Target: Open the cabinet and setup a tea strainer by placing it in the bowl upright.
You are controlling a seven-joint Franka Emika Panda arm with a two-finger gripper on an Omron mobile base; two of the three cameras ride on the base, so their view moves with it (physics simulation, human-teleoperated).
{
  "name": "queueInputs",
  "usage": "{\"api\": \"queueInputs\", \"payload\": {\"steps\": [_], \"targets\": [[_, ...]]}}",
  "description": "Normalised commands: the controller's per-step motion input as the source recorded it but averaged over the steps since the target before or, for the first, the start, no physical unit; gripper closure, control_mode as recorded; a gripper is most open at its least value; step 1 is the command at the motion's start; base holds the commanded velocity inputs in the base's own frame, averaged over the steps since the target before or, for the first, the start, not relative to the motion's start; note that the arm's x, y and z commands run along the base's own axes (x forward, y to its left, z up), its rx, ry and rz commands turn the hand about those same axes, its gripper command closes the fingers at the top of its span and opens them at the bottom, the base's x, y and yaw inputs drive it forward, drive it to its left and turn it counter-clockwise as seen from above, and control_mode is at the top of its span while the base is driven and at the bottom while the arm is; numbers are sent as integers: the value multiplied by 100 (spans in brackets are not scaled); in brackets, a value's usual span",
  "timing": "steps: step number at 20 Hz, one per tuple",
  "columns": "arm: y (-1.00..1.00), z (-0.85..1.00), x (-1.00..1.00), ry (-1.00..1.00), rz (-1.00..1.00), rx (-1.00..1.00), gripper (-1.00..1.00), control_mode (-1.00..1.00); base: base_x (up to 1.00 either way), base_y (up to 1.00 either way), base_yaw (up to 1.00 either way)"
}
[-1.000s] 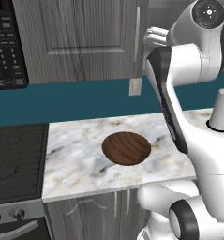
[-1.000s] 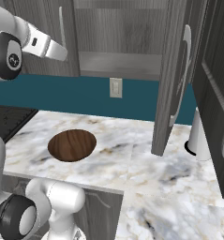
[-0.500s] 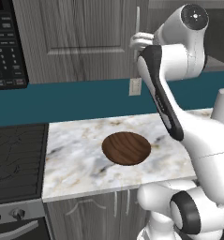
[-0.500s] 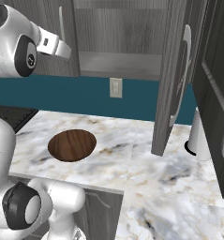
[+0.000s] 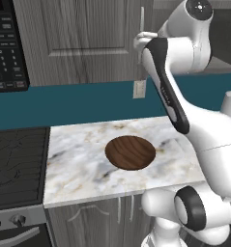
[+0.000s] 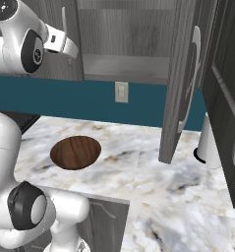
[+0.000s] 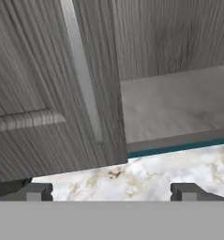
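Arm has swung left over the last second, wrist now raised in front of the left door [image 5: 78,38] of the cabinet [image 6: 138,34], close by its bar handle [image 7: 83,75]. Gripper [image 7: 108,192] released, jaws wide, nothing between them. Right door [image 6: 185,83] already stands swung out over the counter [image 6: 153,182]; shelf [image 7: 174,108] inside shows bare where visible. No strainer seen yet; likely behind the shut left door, so that handle is probably the next target. Bowl [image 5: 130,152] sits empty on the counter, below the arm, well apart from the gripper. Upper arm upright, forearm reaching forward at cabinet height, hand looking along the door face.
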Motion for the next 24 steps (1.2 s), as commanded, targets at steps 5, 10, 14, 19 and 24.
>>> {"api": "queueInputs", "payload": {"steps": [5,10,14,19,24], "targets": [[17,1,33,0,-9,-12,-100,-100,0,0,0],[0,2,38,-1,-1,-11,-100,-100,0,0,0],[0,0,32,-1,0,-7,-100,-100,0,0,0],[0,0,46,-4,0,0,-100,-100,0,0,0],[0,0,35,-4,0,0,-100,-100,0,0,0]]}}
